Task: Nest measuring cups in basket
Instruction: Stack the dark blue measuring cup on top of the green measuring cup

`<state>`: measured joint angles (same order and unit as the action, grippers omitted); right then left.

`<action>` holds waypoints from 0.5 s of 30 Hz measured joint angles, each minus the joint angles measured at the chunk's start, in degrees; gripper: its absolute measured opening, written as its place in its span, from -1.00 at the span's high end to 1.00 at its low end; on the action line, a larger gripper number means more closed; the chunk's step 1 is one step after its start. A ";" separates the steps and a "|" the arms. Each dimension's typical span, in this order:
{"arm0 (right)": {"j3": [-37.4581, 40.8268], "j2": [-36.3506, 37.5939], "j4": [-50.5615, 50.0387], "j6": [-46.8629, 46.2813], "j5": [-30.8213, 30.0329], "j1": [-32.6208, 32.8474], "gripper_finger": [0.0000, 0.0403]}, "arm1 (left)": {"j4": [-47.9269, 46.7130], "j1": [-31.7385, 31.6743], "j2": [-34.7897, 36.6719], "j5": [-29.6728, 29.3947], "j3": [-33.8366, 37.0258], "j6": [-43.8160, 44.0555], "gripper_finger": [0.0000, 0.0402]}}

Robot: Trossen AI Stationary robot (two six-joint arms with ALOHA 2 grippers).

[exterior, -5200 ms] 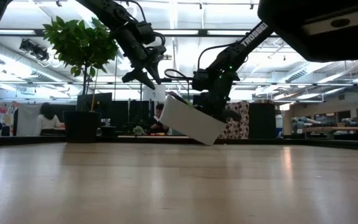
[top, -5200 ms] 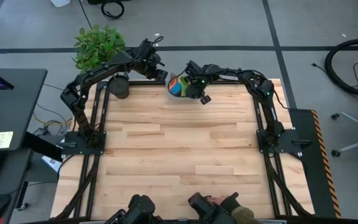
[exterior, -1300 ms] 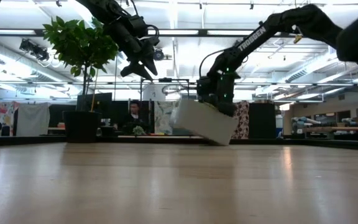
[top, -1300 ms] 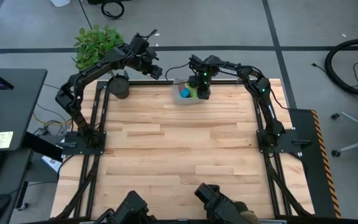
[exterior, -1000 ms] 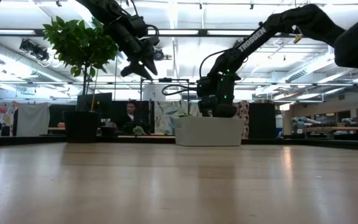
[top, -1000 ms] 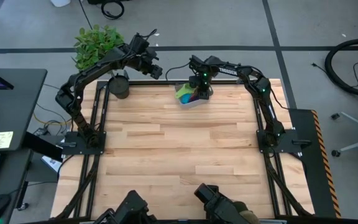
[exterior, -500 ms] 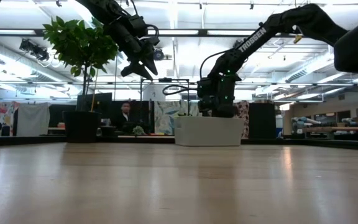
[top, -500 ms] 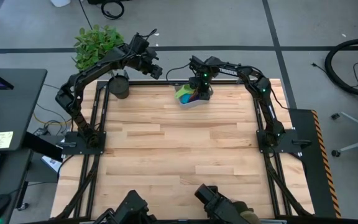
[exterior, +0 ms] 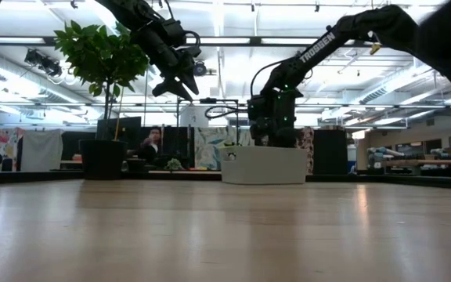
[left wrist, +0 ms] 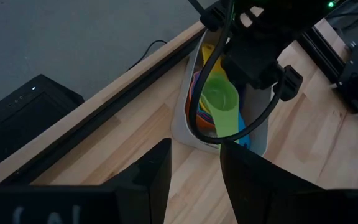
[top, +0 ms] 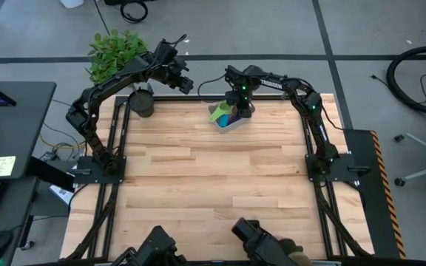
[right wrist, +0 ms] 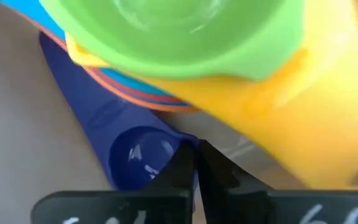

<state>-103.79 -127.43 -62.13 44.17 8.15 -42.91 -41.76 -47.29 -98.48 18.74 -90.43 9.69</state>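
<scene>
Basket [top: 228, 118] sits flat at the table's [top: 213, 192] far edge, near the middle. Measuring cups [left wrist: 219, 102] are stacked inside; green on top, with yellow, orange and blue beneath. The lower cups are mostly hidden, so no count.

Right gripper [top: 237, 103] is down in the basket, its fingers [right wrist: 191, 171] pinched nearly together beside a dark blue cup [right wrist: 135, 152]; whether it grips anything is unclear.

Left gripper [top: 186, 83] hangs in the air beside the plant [top: 117, 53], fingers [left wrist: 157, 171] apart, empty.

The right arm reads "TROSSEN" [exterior: 316, 48].
</scene>
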 joint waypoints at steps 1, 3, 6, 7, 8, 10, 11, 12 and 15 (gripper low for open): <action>-0.85 -0.08 -0.41 -0.01 0.02 0.01 0.94 | 0.00 0.00 0.00 0.00 0.00 0.00 0.30; -2.60 -0.10 -1.07 -0.04 0.02 -0.01 0.95 | 0.00 0.00 0.00 -0.01 0.00 -0.01 0.30; -4.97 -0.10 -2.52 -0.05 -0.01 -0.01 0.95 | 0.00 0.00 0.00 0.00 0.00 0.00 0.30; -5.73 -0.10 -3.30 -0.03 -0.03 -0.01 0.95 | 0.00 0.00 0.00 0.00 0.00 -0.02 0.30; -6.50 -0.10 -4.18 -0.02 -0.05 -0.01 0.95 | 0.00 0.00 0.00 0.00 0.00 -0.02 0.30; -7.84 -0.10 -6.23 -0.02 -0.36 -0.01 0.95 | 0.00 0.00 0.00 0.00 0.00 -0.02 0.30; -8.47 -0.10 -7.41 -0.01 -0.64 -0.01 0.95 | 0.00 0.00 0.00 0.00 0.00 -0.02 0.30; -9.04 -0.10 -8.08 -0.02 -1.01 -0.01 0.95 | 0.00 0.00 0.00 0.00 0.00 -0.02 0.30; -10.56 -0.10 -10.05 -0.03 -1.30 -0.13 0.95 | 0.00 0.00 0.00 0.00 0.00 -0.16 0.30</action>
<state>-114.35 -127.52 -72.18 44.14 6.85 -43.04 -41.76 -47.29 -98.48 18.74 -90.43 9.53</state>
